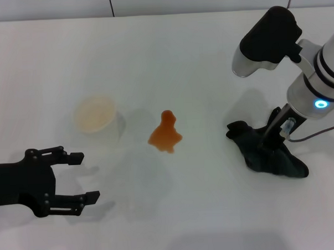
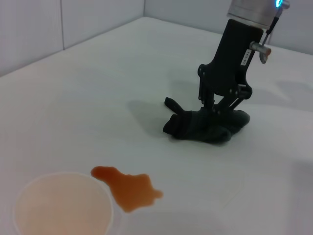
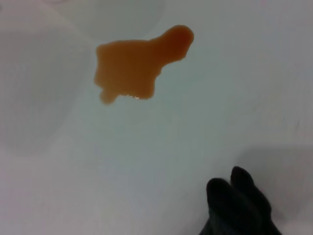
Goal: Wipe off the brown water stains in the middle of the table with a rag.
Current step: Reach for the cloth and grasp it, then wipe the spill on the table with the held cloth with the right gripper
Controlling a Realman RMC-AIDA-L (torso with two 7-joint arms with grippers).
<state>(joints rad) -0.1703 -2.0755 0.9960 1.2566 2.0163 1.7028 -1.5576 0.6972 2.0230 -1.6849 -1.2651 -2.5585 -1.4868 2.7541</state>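
The brown water stains [image 1: 166,134] form one orange-brown blotch in the middle of the white table [image 1: 181,63]. The blotch also shows in the left wrist view [image 2: 129,188] and the right wrist view [image 3: 137,63]. The dark rag [image 1: 268,156] lies crumpled on the table to the right of the blotch, apart from it. My right gripper [image 1: 270,140] points down into the rag [image 2: 200,127] with its fingers closing on the cloth. My left gripper [image 1: 85,178] is open and empty at the front left, well above the table.
A pale translucent cup [image 1: 94,113] stands left of the blotch, close to it [image 2: 61,208]. A grey wall runs along the table's far edge [image 1: 150,4].
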